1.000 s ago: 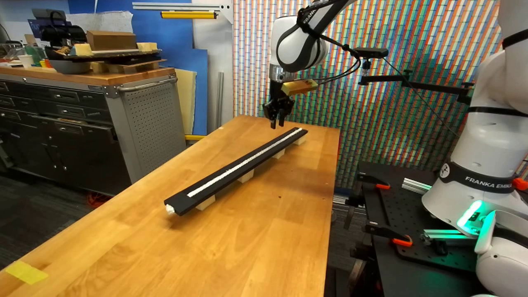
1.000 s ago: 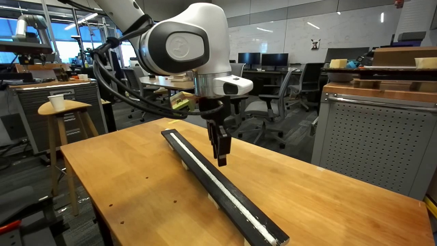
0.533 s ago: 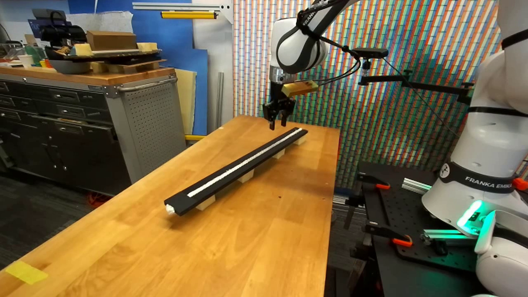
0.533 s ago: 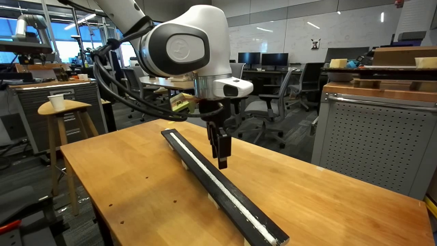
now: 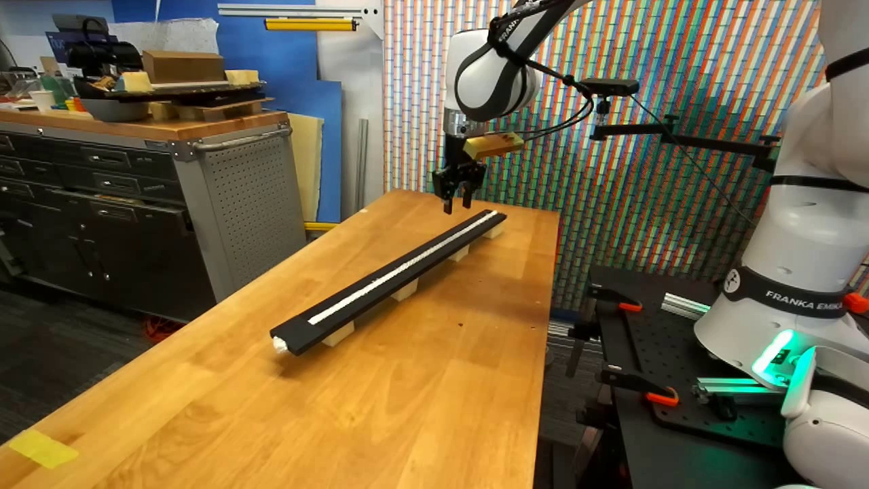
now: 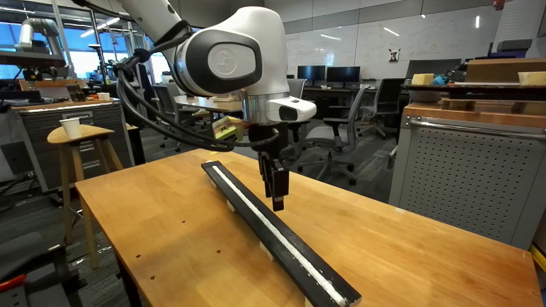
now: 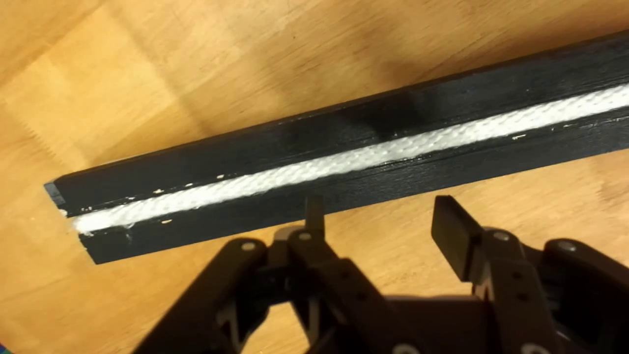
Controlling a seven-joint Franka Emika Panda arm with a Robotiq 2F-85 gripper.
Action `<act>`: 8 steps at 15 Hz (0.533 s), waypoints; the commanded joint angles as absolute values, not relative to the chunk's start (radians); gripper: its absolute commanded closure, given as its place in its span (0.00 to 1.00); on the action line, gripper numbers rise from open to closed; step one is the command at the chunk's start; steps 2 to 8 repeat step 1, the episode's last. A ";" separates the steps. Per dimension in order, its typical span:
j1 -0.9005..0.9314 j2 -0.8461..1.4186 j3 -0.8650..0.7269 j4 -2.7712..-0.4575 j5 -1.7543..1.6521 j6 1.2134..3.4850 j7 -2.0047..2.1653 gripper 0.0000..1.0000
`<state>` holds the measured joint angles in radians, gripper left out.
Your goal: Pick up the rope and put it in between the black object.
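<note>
Your rope (image 7: pixel 344 162), white with a braided weave, shows against the black of the grooved track (image 7: pixel 196 164), which carries pale flecks beside it, and your gripper (image 7: pixel 378 206) is black too. You have a honey-brown tabletop (image 5: pixel 407 407) in patchwork wood grain, with yellow tape (image 5: pixel 43 449) at its long edge. Past one short edge you see a wall covering (image 5: pixel 652 41) striped orange, white, green and blue.

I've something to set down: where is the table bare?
In an exterior view, the table is bare between the tape and the near end of the bar; also, holes aside, between the bar and the edge facing the base. Crowded: the bar, with blocks beneath and rope along it, and the open gripper near its far end.
</note>
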<state>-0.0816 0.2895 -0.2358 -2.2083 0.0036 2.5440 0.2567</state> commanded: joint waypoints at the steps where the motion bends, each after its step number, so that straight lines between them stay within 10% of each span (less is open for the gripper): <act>1: -0.095 0.289 -0.223 -2.207 -0.003 2.542 0.261 0.39; 8: -0.095 0.289 -0.223 -2.207 -0.003 2.542 0.261 0.39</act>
